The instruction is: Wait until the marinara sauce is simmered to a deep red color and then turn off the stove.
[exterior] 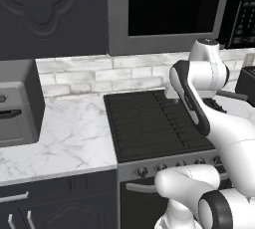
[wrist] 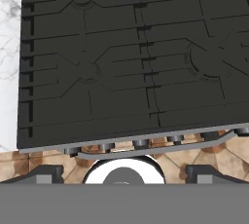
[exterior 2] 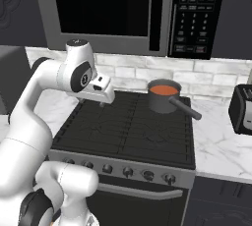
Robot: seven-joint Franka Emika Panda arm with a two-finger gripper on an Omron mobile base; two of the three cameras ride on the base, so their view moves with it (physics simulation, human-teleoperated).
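1. The stove (exterior 2: 129,129) stands between two marble counters, under a microwave (exterior 2: 123,11). Its black grates fill the top; a row of dark round knobs (exterior 2: 128,171) runs along the silver front panel, above an oven door handle (exterior 2: 142,191).

2. The knobs are what the task's last step acts on. They look small, rigid and smooth, so they probably need a firm pinch across the round body and a twist, not a push. Each looks light to turn; slipping off the smooth rim is the likely fault. Which knob feeds the burner under the pan cannot be told.

3. The saucepan (exterior 2: 163,98) sits upright on the stove's rear right burner, its long handle (exterior 2: 186,108) pointing toward the front right. It is dark grey, appears stiff, and need not be lifted.

4. The saucepan holds the sauce (exterior 2: 164,90), a smooth disc lying near the rim. Its colour reads as bright orange-red rather than deep red, so waiting seems to be the step in hand. No flame can be made out.

5. The gripper (wrist: 124,174) hangs above the grates on the stove's left side, looking straight down. Its two dark fingertips (wrist: 41,173) stand wide apart with nothing between them, touching nothing. It is well apart from both the saucepan and the knobs.

6. A grey boxy appliance (exterior: 17,108) sits on the left counter; a dark toaster (exterior 2: 242,108) sits on the right counter. Neither concerns the task.
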